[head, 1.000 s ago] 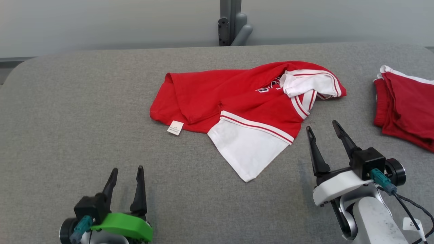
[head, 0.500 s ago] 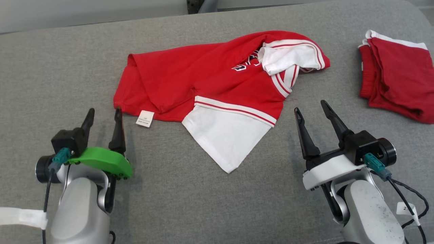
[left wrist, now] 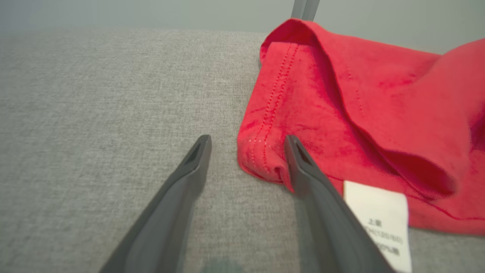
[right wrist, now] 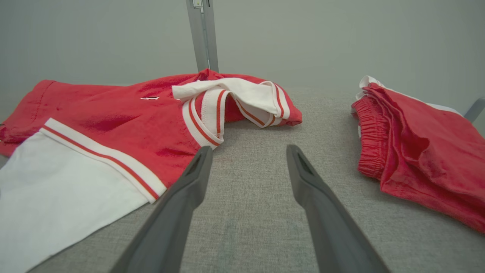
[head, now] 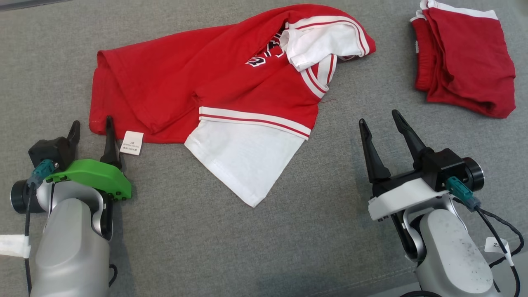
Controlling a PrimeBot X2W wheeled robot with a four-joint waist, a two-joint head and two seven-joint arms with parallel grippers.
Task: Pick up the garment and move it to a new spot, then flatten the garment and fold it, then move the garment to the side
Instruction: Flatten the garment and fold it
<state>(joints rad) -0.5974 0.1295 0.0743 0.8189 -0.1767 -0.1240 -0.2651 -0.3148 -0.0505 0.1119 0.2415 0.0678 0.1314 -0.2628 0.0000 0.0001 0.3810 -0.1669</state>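
I can't read the print on the white care label [head: 133, 142] of the garment [head: 173, 78]. It is too small from the head camera and blurred in the left wrist view. There its lower left corner sits behind one finger of the left pincer [left wrist: 247, 138], and the frame cuts off its bottom. Whether that finger touches the hem, I can't tell. The chest lettering [head: 258, 61] is half covered by a white fold [head: 317, 41]. The folded red shorts [head: 462, 62] are clipped by the head view's top edge and the right wrist view's right edge.
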